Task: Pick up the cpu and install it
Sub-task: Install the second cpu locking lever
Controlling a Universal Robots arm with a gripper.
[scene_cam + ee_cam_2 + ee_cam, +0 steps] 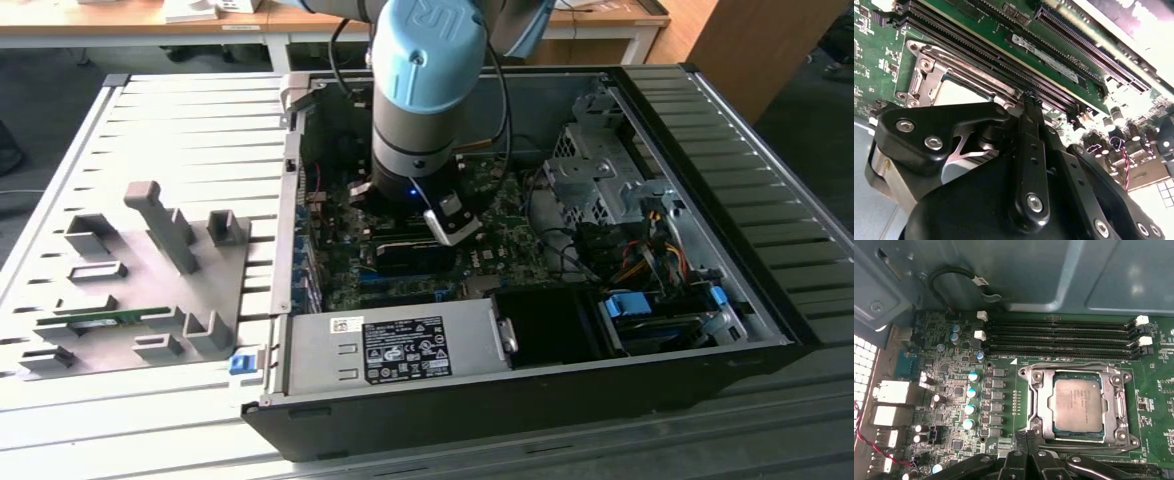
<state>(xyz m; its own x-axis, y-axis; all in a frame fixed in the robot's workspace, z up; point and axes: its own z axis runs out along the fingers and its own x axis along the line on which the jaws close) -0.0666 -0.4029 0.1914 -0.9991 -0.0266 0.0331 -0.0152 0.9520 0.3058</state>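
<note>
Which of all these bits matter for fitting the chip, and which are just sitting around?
Part of the job:
- small square silvery-grey cpu, lying in its socket
- square metal-framed socket
- black gripper, close beside the socket

Just there:
- long black memory slots
- grey power supply box
- grey slotted parts tray

Bright daylight, blown-out glare in wrist views, near parts blurred.

Power supply [400,345]: I see a black label with dense white print and symbols and a small white sticker on its top, at the near side of the case; none of it is legible to me.
Cpu [1076,407]: faint lines of print on the metal top, unreadable.
Cable tag [979,280]: white, with dark marks I can't make out.
</note>
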